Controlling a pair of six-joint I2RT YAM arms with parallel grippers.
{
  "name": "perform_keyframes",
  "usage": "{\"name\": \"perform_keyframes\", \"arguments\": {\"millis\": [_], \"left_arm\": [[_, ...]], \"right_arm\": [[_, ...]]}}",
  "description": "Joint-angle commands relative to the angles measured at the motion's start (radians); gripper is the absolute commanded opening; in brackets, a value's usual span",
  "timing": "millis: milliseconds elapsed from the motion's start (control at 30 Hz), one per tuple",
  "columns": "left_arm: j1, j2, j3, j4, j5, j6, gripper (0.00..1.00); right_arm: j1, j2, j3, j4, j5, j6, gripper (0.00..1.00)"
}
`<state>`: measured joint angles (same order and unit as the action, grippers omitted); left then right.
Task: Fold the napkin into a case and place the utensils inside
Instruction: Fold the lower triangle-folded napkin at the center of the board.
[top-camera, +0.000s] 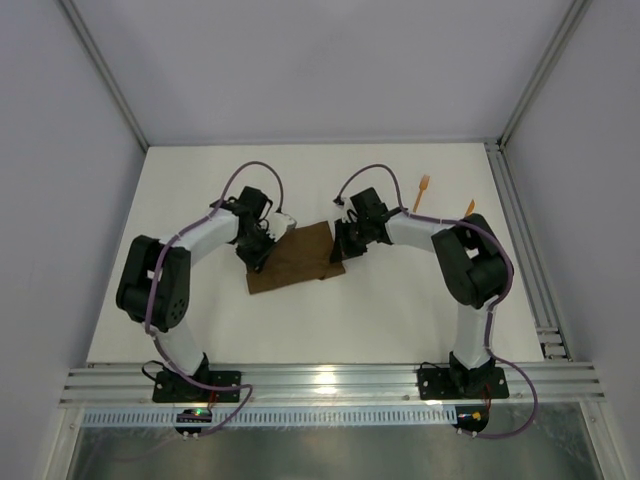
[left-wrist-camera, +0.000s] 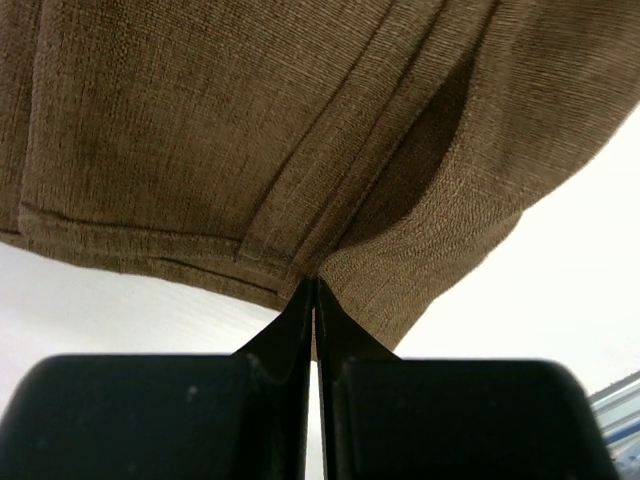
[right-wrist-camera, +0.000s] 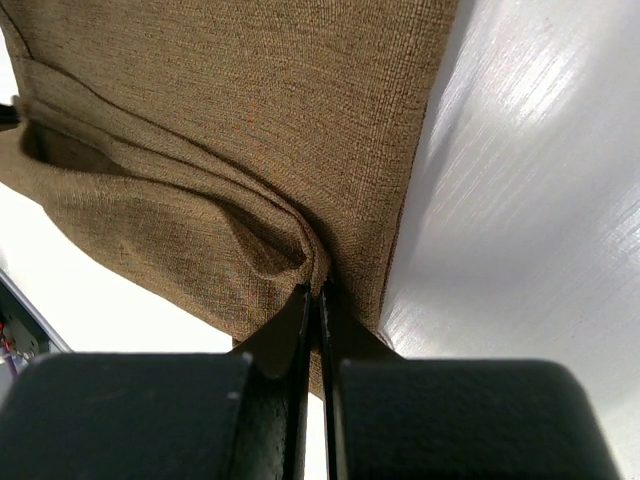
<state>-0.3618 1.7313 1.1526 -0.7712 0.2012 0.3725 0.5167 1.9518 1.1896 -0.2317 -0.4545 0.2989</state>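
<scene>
So, left hand (left-wrist-camera: 315, 285) and right hand (right-wrist-camera: 316, 290) each pinch an opposite end of the folded napkin (top-camera: 297, 258); fork (top-camera: 422, 190) lies apart on bench (top-camera: 200, 330).

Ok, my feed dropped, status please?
Left gripper shut on napkin. Right gripper likewise. Fork and second utensil far right, loose. Nothing blocking.

High rear overhead of the whole table (top-camera: 300, 180); two wrist close-ups along the same napkin (top-camera: 300, 258).
</scene>
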Motion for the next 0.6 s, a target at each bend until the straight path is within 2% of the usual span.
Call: {"name": "perform_keyframes", "arguments": {"millis": [0, 400, 567], "left_arm": [[0.001, 0.059, 0.041, 0.033, -0.032, 0.011, 0.0], [0.001, 0.111, 0.042, 0.039, -0.065, 0.017, 0.0], [0.001, 0.105, 0.038, 0.035, -0.075, 0.025, 0.0]], "right_arm": [[-0.003, -0.034, -0.038, 0.014, 0.054, 0.011, 0.03], [-0.018, -0.09, -0.105, 0.063, 0.086, 0.045, 0.03], [-0.018, -0.162, -0.139, 0.094, 0.106, 0.062, 0.03]]}}
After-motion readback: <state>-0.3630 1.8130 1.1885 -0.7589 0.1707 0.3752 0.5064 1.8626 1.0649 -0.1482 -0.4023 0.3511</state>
